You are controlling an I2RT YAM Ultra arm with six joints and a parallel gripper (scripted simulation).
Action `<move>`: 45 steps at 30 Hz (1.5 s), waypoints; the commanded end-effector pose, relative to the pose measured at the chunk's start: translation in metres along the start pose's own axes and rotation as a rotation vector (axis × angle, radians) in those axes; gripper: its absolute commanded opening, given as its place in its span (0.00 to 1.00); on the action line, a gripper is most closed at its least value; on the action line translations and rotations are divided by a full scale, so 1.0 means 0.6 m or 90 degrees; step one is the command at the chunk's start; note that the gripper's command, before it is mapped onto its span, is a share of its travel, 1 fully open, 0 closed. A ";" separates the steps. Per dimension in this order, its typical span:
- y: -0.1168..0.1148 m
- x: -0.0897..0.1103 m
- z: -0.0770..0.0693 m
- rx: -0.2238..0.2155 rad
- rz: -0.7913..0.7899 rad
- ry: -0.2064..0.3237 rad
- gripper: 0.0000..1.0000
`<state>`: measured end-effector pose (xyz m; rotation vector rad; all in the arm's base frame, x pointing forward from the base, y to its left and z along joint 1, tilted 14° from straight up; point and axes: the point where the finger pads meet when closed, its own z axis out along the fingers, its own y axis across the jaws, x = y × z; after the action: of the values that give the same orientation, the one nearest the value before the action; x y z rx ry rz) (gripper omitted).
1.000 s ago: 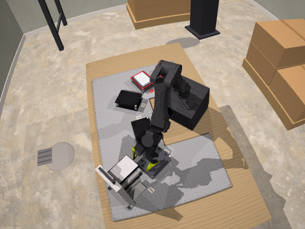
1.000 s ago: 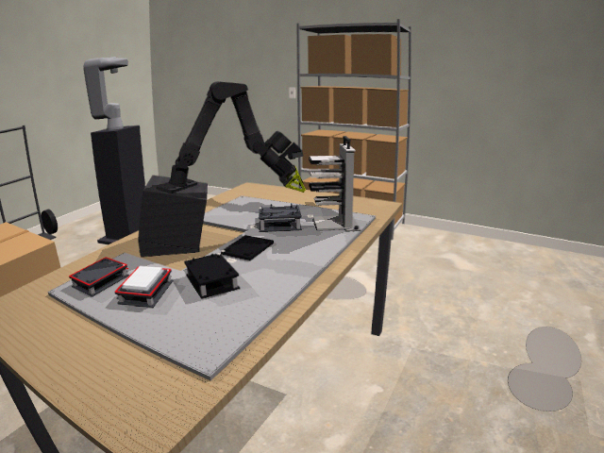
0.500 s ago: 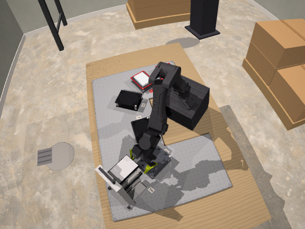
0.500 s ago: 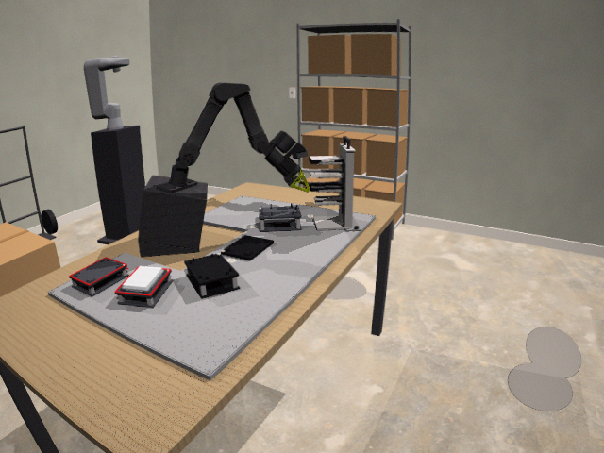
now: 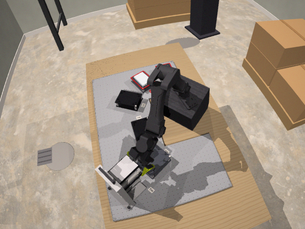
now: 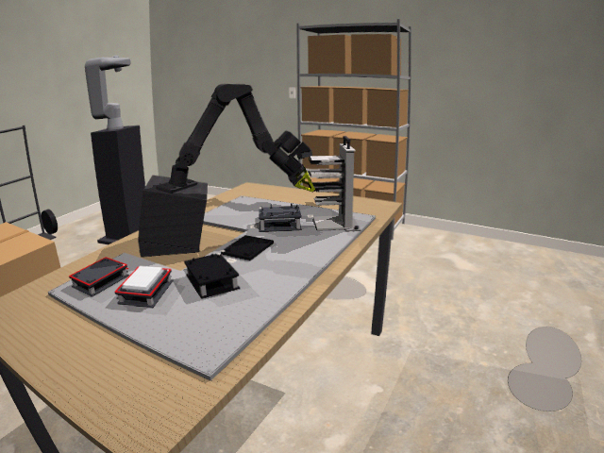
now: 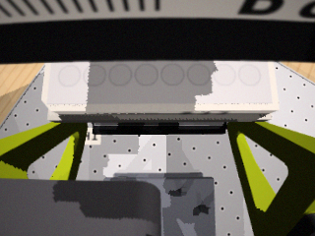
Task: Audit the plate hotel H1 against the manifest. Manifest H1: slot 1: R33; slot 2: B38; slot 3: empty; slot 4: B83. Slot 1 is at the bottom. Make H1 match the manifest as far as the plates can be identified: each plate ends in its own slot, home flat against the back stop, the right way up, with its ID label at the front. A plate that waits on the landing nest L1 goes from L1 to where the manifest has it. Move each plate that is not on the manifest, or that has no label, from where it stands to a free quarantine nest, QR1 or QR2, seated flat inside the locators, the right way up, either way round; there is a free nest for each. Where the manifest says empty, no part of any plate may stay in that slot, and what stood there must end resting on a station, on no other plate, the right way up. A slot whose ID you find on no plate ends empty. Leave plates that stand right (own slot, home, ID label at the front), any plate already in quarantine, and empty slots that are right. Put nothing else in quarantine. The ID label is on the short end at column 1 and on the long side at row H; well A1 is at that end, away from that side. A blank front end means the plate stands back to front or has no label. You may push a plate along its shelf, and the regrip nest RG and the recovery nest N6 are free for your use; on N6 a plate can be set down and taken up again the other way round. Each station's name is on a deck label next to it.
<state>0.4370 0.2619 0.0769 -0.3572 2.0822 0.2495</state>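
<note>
The plate hotel H1 [image 5: 118, 191] [image 6: 347, 194] stands at the mat's near end with white plates stacked in its slots. My gripper [image 5: 135, 163] [image 6: 305, 182] [image 7: 157, 118] is open at the hotel's front. In the wrist view a white plate [image 7: 157, 90] with round wells lies on its shelf straight ahead, and my yellow fingertips stand just off its front corners. I cannot read its front edge. Above it, the label of a higher plate [image 7: 266, 6] shows a barcode and a "B". The top plate [image 5: 123, 167] [image 6: 324, 158] is white.
A raised nest [image 5: 161, 162] [image 6: 278, 216] sits just behind my gripper. Two red-rimmed nests stand at the far end: one [image 5: 141, 78] [image 6: 143, 278] holds a white plate, the other [image 6: 97, 273] looks dark. A black nest [image 5: 128, 98] [image 6: 211, 274] and a flat black pad [image 6: 247, 245] lie between.
</note>
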 end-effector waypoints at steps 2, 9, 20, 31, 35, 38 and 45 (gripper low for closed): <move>-0.006 -0.012 0.012 0.004 0.000 0.003 1.00; -0.001 -0.013 0.004 0.000 0.000 -0.003 0.86; -0.001 -0.013 0.004 0.000 0.000 -0.003 0.86; -0.004 -0.021 0.008 0.003 0.001 -0.004 0.86; -0.001 0.003 -0.011 0.002 -0.002 0.007 0.86; 0.004 -0.001 -0.017 -0.002 0.000 -0.007 0.86; 0.004 0.010 -0.028 -0.002 0.001 -0.007 0.86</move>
<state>0.4270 0.2574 0.0737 -0.3601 2.0872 0.2488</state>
